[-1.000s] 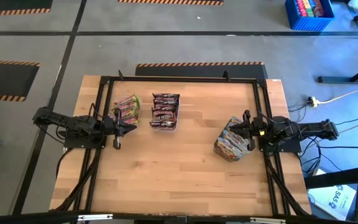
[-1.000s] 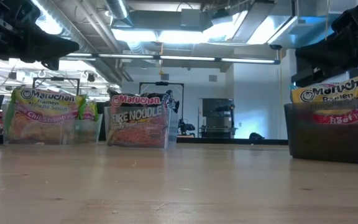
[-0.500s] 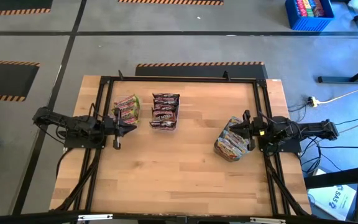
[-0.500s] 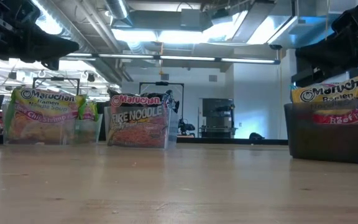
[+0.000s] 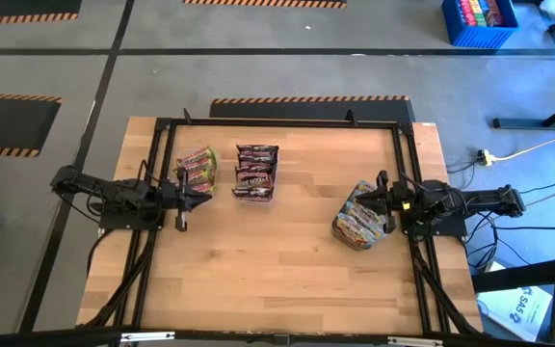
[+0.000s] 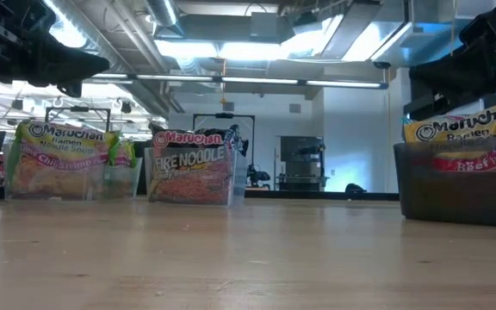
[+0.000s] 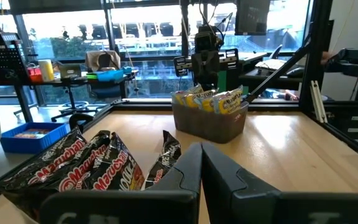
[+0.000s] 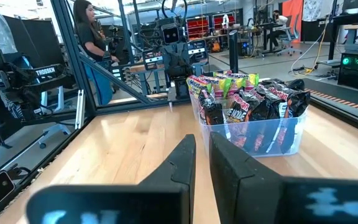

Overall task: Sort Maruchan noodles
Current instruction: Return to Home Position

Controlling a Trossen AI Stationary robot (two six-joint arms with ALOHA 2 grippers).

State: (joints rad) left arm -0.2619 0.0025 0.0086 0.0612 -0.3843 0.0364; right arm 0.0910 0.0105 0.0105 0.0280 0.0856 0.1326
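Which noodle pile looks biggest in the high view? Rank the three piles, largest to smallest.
1. Yellow packets on the right, clearly largest.
2. Maroon packets in the middle.
3. Yellow-green packets on the left, only slightly smaller than the maroon ones, so nearly a tie.

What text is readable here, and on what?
"Maruchan": yellow-green pack.
"Maruchan", "FIRE NOODLE": maroon packs; "Maruchan" again in the left wrist view.
"Maruchan", "Ramen": yellow pack.
"TROSSEN": black unit.
Smaller pack print and floor paper: too blurred.
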